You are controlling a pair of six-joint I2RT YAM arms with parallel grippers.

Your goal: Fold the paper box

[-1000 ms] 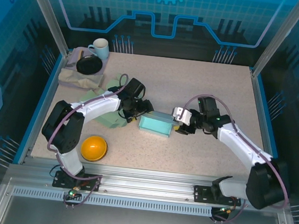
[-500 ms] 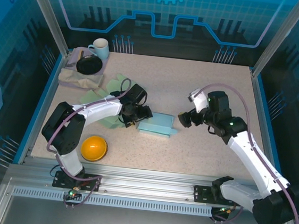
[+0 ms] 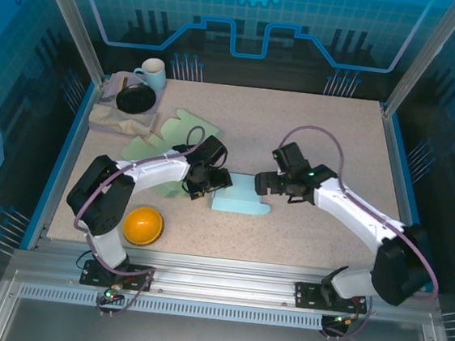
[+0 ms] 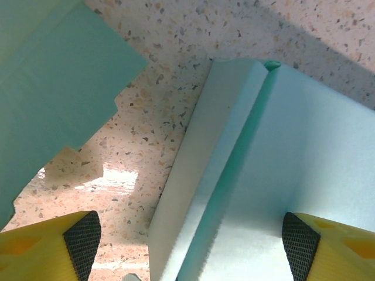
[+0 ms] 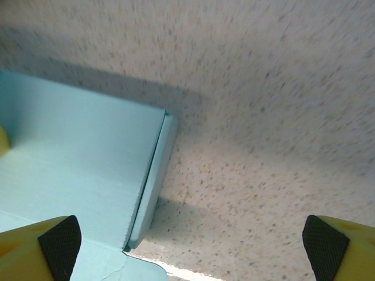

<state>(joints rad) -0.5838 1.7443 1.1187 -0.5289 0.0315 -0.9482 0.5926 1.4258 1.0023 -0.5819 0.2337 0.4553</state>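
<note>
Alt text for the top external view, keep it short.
Two robot arms meet over a light-blue paper box at the centre of the table, with the left gripper and right gripper both open at its ends. An orange bowl sits front left.

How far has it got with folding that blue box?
Well along, it seems. The paper box stands with its side walls up and its lid over the top, the front flap still sticking out. The left gripper hangs open astride the left edge, and the right gripper is open by the right edge. Tucking in the front flap remains.

Bright overhead light — rt wrist view blurry.
</note>
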